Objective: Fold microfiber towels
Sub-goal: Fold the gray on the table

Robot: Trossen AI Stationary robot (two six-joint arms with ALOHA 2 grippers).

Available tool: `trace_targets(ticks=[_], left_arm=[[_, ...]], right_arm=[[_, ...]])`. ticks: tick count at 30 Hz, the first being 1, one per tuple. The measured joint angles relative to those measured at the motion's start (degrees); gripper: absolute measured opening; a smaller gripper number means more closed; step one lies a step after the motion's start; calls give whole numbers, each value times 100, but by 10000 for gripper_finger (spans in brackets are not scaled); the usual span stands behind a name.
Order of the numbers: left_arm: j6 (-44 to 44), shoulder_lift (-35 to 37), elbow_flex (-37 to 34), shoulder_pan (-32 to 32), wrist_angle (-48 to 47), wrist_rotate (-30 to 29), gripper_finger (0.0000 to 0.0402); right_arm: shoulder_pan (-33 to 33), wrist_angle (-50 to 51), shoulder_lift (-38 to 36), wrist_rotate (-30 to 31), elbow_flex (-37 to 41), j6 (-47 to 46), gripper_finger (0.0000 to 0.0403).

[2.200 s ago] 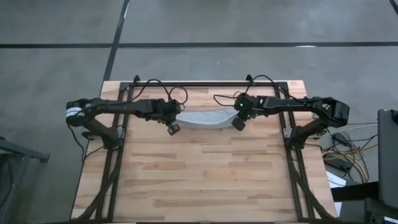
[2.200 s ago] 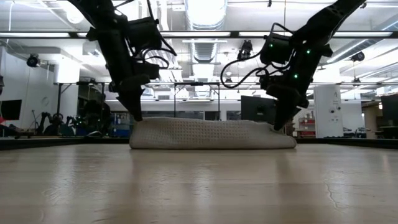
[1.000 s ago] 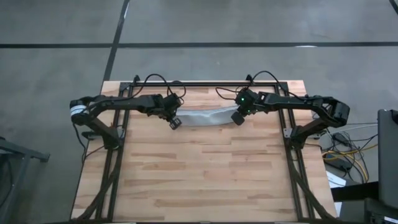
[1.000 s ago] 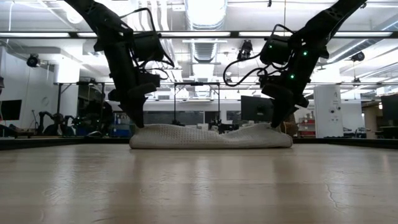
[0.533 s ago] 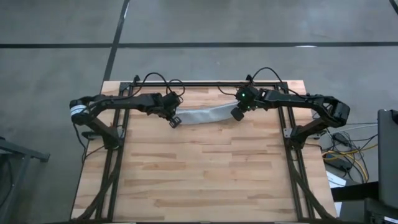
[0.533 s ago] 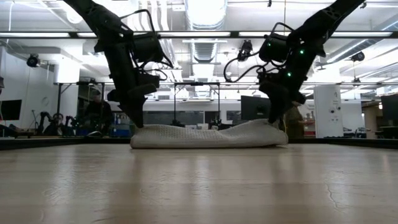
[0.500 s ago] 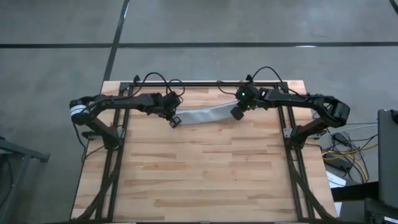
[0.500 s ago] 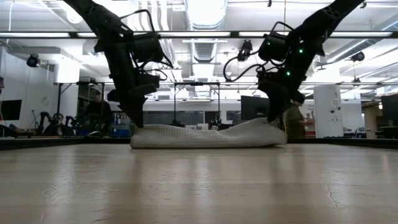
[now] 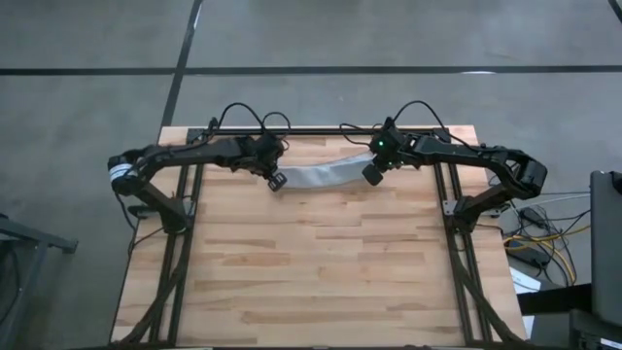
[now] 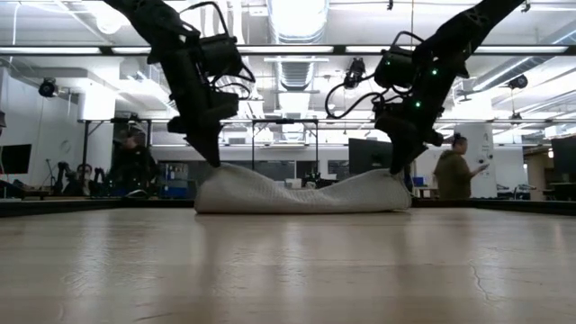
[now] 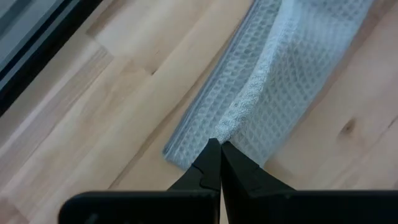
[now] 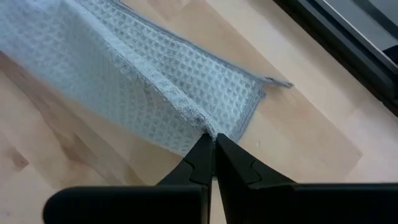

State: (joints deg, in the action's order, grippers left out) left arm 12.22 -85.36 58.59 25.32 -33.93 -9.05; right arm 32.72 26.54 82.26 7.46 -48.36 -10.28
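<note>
- 2 dark arms reach over a wooden table (image 9: 311,262), meeting one pale grey-blue towel (image 9: 319,175) that lies as a narrow folded strip toward 12 o'clock on the tabletop, in the overhead view.
- At the strip's 9 o'clock end, the left gripper (image 11: 216,148) has its fingers pressed together, pinching a raised ridge of cloth.
- At the 3 o'clock end, the right gripper (image 12: 210,142) is likewise pinched tight on a fold near the towel's corner.
- Waffle-textured and limp, the towel looks light and soft; it sags between the 2 pinches, so it likely needs holding at both ends.
- Corners or hemmed edges seem the surest places to grip.
- Only the table-level view shows both ends lifted with the middle resting on the wood, plus people (image 10: 453,175) in the room behind.
- Only the wrist views show the weave and layered edges.
</note>
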Motion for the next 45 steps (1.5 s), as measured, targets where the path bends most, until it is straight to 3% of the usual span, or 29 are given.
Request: trace_targets(ticks=[8, 15, 26, 45], left_arm=[[-7, -12, 13, 148, -583, -1, 0], [-7, -24, 13, 169, -557, -1, 0], [-64, -26, 13, 250, -510, -136, 0], [-280, -488, 10, 362, -409, 45, 0]], right_arm=[[-2, -33, 0, 6, 0, 26, 8], [66, -128, 82, 9, 4, 44, 8], [71, -602, 803, -17, -12, 129, 8], [66, 24, 1272, 160, -894, 175, 8]])
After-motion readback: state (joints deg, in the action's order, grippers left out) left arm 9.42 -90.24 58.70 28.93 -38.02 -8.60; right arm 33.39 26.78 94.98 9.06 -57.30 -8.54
